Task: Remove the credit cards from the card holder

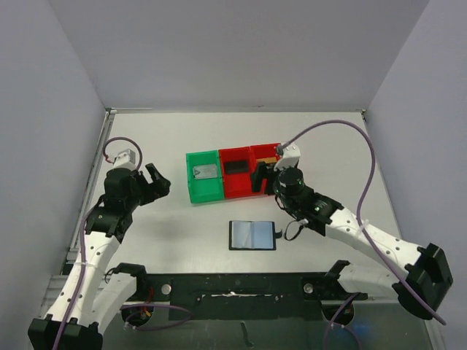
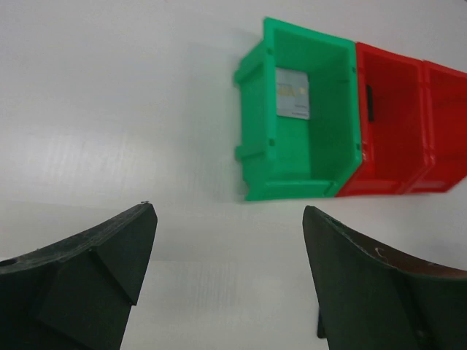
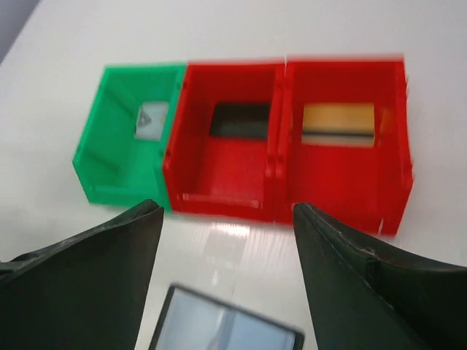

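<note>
Seemingly done: three credit cards (image 3: 338,118) in bins (image 3: 219,204), 12 o'clock from card holder (image 1: 252,235); light, stiff, slick, so pinch by edges. Left fingers (image 2: 80,284), right fingers (image 3: 80,284) spread, empty.

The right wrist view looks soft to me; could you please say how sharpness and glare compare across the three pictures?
Right wrist: blurred throughout, the red bins have smeared edges, and there is pale glare on the card holder. Left wrist: the green bin is fairly crisp, the near fingers softer. Top external: sharp and evenly lit, with only soft shadows.
</note>
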You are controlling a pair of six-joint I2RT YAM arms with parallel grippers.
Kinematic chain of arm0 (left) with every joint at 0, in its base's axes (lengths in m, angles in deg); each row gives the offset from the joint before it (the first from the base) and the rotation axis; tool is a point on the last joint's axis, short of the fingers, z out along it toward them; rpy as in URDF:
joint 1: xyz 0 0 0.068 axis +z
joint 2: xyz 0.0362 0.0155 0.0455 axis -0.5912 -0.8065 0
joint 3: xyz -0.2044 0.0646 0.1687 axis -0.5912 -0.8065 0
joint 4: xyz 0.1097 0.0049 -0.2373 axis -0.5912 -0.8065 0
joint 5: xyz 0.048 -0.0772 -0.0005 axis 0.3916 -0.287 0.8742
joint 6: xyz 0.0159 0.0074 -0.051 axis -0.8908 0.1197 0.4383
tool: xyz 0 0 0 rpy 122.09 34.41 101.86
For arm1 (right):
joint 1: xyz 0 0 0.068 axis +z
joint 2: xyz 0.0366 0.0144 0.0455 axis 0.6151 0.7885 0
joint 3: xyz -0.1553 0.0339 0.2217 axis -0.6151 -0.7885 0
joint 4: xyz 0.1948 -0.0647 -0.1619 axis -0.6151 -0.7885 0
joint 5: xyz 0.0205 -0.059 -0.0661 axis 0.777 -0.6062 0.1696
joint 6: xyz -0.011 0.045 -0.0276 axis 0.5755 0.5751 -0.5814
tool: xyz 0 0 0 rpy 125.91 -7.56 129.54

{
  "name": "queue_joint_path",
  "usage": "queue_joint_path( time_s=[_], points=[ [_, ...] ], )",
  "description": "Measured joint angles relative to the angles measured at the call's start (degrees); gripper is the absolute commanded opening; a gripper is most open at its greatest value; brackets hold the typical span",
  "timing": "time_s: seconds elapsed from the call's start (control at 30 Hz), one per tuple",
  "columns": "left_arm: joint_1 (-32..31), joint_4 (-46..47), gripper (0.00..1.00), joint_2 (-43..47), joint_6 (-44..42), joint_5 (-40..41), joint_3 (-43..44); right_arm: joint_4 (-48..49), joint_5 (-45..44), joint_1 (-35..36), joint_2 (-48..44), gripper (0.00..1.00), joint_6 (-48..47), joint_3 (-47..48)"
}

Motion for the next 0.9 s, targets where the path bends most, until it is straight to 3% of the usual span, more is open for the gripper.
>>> queue_joint_path(
  time_s=[0.1, 0.27, 0.4, 0.5, 0.9],
  points=[
    [-3.4, 3.3, 0.77, -2.0, 4.7, -6.0, -1.6, -5.7, 1.8, -0.1, -8.1, 0.67, 11.6, -10.2],
    [-20.5, 8.1, 0.74, -7.4, 11.1, -7.5, -3.2, -11.0, 7.7, 0.0, -17.9, 0.58, 27.6, -23.4],
    [-34.6, 12.8, 0.71, -15.1, 15.6, -5.4, -3.3, -11.3, 11.8, 0.1, -19.3, 0.53, 34.6, -27.0],
    [-40.9, 15.7, 0.68, -20.9, 18.5, -4.5, -3.3, -11.3, 14.4, 0.5, -18.1, 0.52, 37.7, -27.5],
    [-43.4, 24.5, 0.55, -32.6, 23.6, -6.5, -4.2, -17.1, 15.8, 1.6, -11.1, 0.53, 42.1, -27.4]
  ],
)
